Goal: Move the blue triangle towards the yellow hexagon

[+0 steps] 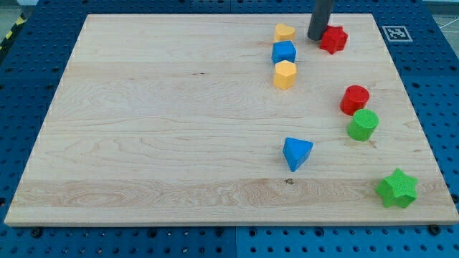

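Wooden board (143, 129), tip (317, 38) beside red star (334, 39)

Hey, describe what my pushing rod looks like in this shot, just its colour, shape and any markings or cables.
Only the lower stretch shows: a straight, smooth, dark grey cylinder entering from the view's top, ending in my tip, a plain blunt end. No cables, labels or markings are visible on it. The rest of the arm is out of frame.

Pale, smooth matt wood board (158, 129); blue triangle (297, 153) and yellow hexagon (285, 74) look matt plastic.
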You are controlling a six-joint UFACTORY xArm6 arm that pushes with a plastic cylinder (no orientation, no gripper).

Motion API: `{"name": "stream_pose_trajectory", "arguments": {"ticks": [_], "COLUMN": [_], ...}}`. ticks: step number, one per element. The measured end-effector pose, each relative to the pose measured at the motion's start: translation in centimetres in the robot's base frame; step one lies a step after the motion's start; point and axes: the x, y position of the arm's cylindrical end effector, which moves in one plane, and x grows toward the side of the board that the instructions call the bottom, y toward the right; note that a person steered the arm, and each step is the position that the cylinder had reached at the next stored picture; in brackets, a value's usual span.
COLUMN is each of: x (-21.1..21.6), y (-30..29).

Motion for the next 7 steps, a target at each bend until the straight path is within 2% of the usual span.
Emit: {"name": "stream_pose_trajectory", "arguments": {"ticks": [3,7], "x": [8.6,25.8], "y": [-1.8,-3.0]}}
